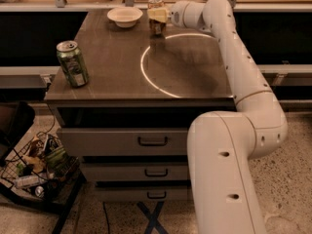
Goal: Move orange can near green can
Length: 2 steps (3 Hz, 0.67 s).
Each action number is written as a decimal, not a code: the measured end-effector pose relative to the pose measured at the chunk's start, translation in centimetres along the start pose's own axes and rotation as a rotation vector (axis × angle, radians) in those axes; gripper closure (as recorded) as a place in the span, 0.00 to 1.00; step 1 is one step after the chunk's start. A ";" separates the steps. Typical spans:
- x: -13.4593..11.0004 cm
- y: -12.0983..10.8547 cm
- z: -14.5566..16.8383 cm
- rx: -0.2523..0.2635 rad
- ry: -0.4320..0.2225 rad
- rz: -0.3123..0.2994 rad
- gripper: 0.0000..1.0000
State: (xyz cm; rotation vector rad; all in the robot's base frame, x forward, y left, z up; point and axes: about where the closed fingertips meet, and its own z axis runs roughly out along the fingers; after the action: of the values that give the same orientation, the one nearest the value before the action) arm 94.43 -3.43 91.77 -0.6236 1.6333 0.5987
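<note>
The orange can [156, 23] stands upright at the far edge of the brown table [122, 77], next to the white bowl. My gripper [159, 14] reaches in from the right at the end of the white arm [229, 48]. Its pale fingers [157, 13] are closed around the can's upper body. The green can [72, 63] stands upright near the table's front left corner, far from the orange can and from the gripper.
A white bowl [125, 16] sits at the far edge, left of the orange can. A white circle [146, 74] is marked on the tabletop. Drawers [152, 141] are below the table. A wire basket of clutter [36, 172] stands on the floor at the left.
</note>
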 end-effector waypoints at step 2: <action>-5.7 2.9 -1.8 0.009 0.092 -0.122 1.00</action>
State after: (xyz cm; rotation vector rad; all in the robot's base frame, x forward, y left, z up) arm 91.84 -2.18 97.76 -0.7474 1.6689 0.4798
